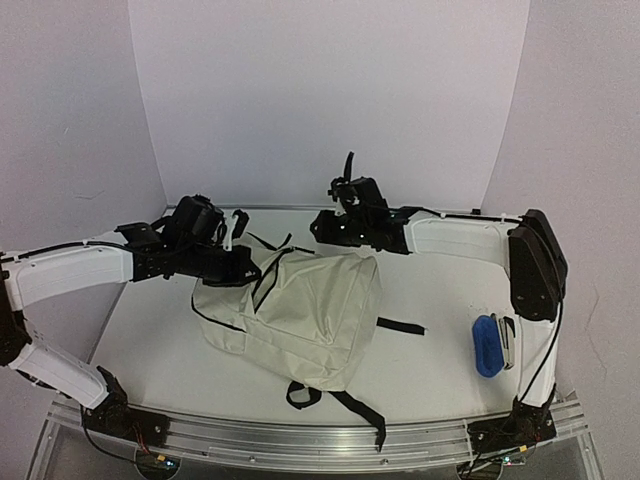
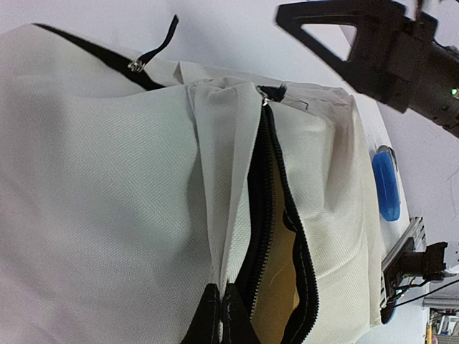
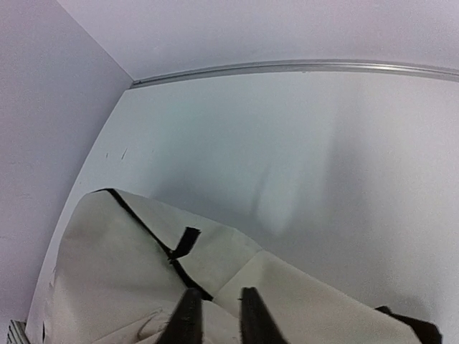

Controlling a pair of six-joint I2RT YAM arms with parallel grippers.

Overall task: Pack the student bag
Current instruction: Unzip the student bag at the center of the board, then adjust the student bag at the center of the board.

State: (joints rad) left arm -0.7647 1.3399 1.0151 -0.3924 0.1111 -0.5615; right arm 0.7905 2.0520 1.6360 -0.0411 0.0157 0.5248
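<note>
Bag position: student bag (image 1: 310, 315) lies flat at mid-table (image 1: 430, 290), mouth toward the far wall.
Left gripper (image 2: 220, 307): clamped tight on the cream fabric beside the zip.
Right gripper (image 3: 219, 309): fingers slightly apart over the bag's top, gripping nothing.
Zip opening (image 2: 276, 272): partly agape. Likely step is widening it, so the right should pinch the opposite lip and draw away gently.
Blue item (image 1: 486, 345): well apart, at right.

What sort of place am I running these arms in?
Probably a lab robot test cell: plain white panels wall in a white table, an aluminium rail for mounting runs along its near edge, and the student bag lies staged on top.
</note>
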